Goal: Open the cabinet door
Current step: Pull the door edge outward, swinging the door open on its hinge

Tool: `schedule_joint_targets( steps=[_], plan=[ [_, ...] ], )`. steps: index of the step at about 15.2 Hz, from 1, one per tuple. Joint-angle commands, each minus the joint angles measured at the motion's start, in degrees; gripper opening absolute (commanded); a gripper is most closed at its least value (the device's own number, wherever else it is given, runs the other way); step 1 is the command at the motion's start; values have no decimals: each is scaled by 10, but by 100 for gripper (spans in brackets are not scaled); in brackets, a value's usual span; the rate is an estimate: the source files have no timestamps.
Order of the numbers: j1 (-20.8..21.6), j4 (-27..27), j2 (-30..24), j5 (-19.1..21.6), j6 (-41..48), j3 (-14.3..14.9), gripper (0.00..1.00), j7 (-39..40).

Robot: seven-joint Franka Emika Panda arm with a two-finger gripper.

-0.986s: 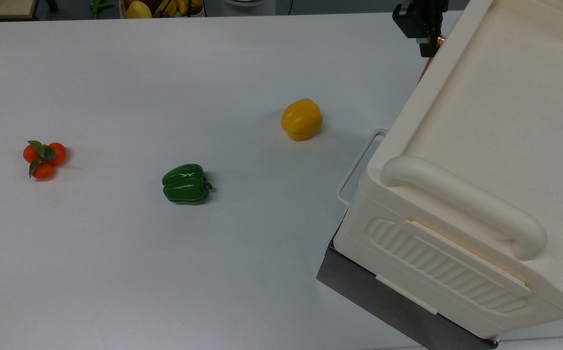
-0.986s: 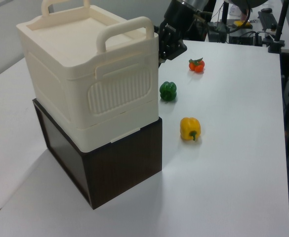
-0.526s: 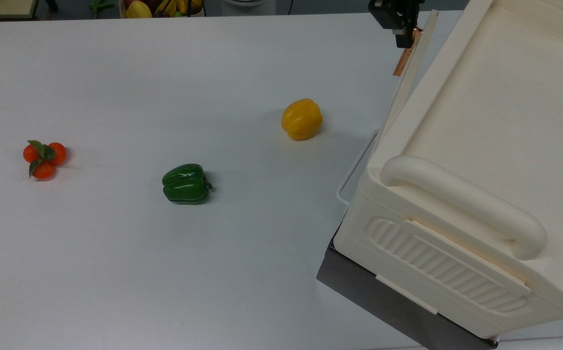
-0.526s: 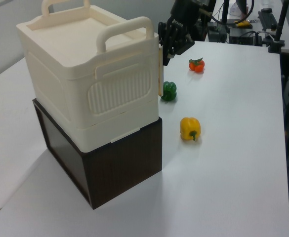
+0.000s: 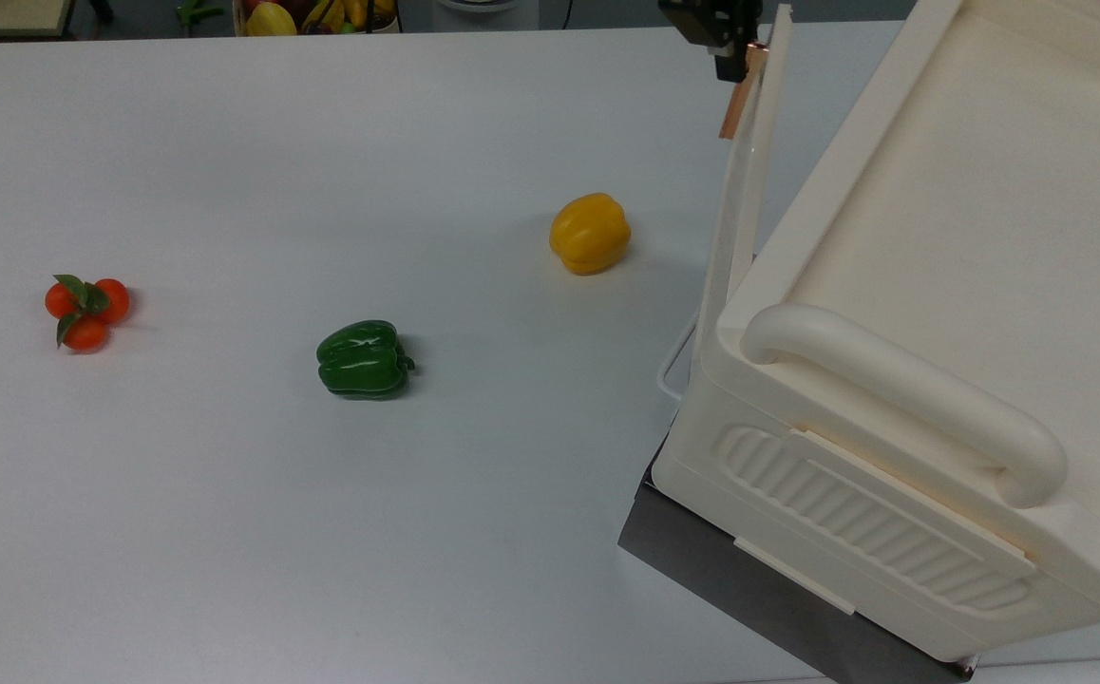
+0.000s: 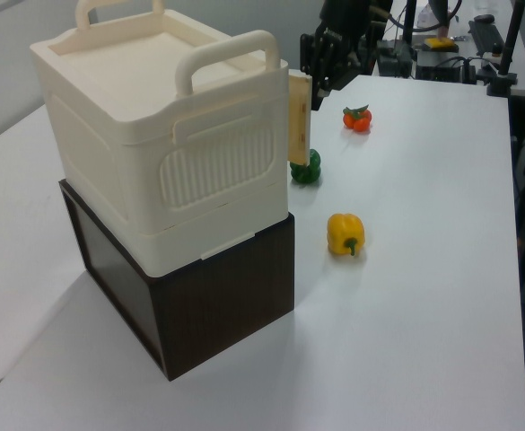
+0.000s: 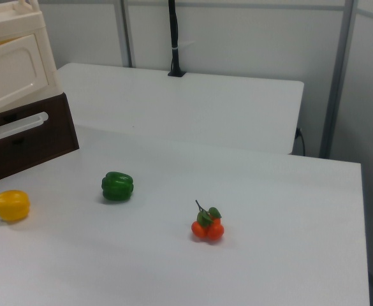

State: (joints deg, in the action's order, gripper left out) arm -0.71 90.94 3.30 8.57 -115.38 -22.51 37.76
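The pincer point(image 5: 738, 59) sits at the top edge of the top view, its black fingers closed on the copper-orange strip handle point(image 5: 735, 100) at the free edge of the cabinet door point(image 5: 745, 190). The cabinet door stands swung partly out from the cream cabinet point(image 5: 939, 285), running from the pincer down to its hinged edge at the cabinet's near corner. In the left view the pincer point(image 6: 319, 79) hangs just right of the door's point(image 6: 299, 121) outer edge. Below the pincer on the white tabletop point(image 5: 322, 522) lies a yellow pepper point(image 5: 590, 233); a green pepper point(image 5: 364, 358) and a tomato cluster point(image 5: 86, 311) lie farther off, toward the top view's left.
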Motion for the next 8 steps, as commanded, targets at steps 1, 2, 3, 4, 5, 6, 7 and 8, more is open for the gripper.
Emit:
schedule_joint_targets(
  steps=[1,2,3,4,5,6,7,8],
  plan=[
    [-30,24,-13,8,9,4,0,10],
    [-31,24,-13,8,10,11,0,10],
    [-32,24,-12,8,13,22,9,9],
    [-45,22,-11,11,28,26,22,11],
    [-55,21,-11,25,44,27,26,14],
    [-62,21,-13,41,49,29,34,14],
    [-71,21,-14,50,52,35,42,11],
    [-73,21,-14,51,54,40,46,10]
  ],
)
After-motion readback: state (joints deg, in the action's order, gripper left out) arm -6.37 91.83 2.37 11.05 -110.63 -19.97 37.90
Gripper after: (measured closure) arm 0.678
